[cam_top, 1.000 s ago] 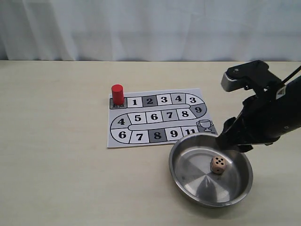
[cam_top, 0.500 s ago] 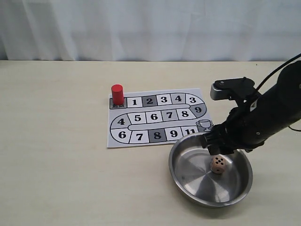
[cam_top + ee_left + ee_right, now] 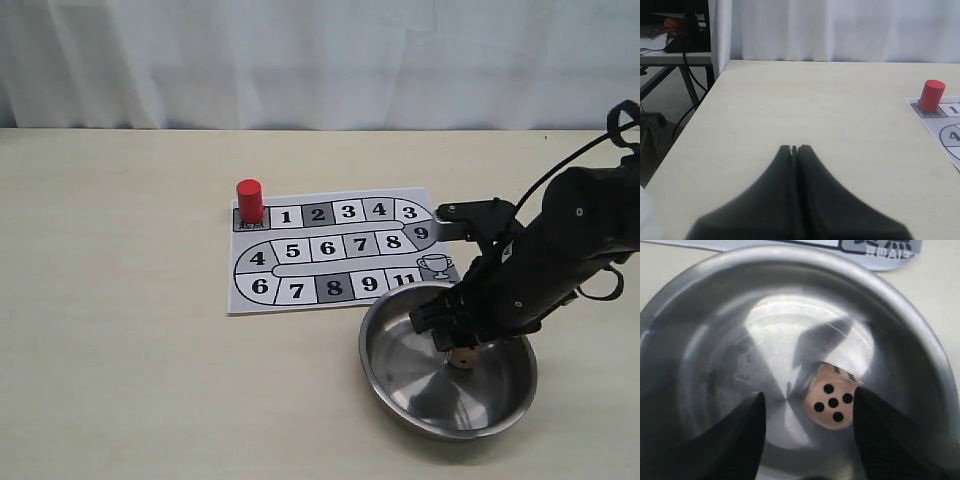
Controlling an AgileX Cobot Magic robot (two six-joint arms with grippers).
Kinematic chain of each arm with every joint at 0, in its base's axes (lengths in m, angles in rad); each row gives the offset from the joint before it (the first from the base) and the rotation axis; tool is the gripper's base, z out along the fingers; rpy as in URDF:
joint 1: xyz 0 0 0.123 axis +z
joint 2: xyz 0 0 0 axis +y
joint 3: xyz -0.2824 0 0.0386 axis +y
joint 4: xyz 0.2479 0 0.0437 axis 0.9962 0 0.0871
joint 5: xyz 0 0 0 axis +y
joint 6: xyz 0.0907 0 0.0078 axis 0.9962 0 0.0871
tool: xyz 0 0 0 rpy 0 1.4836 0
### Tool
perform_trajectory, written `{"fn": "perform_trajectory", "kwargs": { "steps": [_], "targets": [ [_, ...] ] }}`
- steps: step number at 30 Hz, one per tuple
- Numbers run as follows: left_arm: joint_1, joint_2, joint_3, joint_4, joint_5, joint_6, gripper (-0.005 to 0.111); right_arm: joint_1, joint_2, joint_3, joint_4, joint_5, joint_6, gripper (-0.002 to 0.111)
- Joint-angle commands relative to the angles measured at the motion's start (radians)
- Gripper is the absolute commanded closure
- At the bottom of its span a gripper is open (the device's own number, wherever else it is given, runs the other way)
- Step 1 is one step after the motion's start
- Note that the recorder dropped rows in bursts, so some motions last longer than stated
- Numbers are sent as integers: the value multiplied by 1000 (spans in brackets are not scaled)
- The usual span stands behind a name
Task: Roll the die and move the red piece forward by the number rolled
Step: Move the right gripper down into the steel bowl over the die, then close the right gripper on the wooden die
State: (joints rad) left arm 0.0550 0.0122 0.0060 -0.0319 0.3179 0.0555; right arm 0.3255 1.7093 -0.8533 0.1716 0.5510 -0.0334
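Five pips showing on the die (image 3: 832,402), low in the steel bowl (image 3: 400,375) near the bench's front right corner. Centre the spread, empty right gripper (image 3: 809,407) around it, clear of the wall, then pinch opposite flat faces squarely. Leave the clenched, empty left gripper (image 3: 794,150) parked.
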Motion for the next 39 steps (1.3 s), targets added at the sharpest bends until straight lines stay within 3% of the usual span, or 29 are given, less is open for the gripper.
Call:
{"fn": "perform_trajectory", "kwargs": {
  "steps": [1, 7, 23, 27, 33, 39],
  "targets": [
    [-8, 0, -6, 1, -12, 0, 107, 1, 31, -7, -11, -24, 5, 57],
    [-8, 0, -6, 1, -12, 0, 107, 1, 48, -7, -98, -27, 49, 57],
    [-8, 0, -6, 1, -12, 0, 107, 1, 97, -7, -45, -79, 52, 58],
    [-8, 0, -6, 1, -12, 0, 107, 1, 97, -7, -45, -67, 52, 70],
    [-8, 0, -6, 1, -12, 0, 107, 1, 97, -9, -45, -22, 49, 102],
    [-8, 0, -6, 1, -12, 0, 107, 1, 54, -49, -45, 39, 49, 104]
  ]
}}
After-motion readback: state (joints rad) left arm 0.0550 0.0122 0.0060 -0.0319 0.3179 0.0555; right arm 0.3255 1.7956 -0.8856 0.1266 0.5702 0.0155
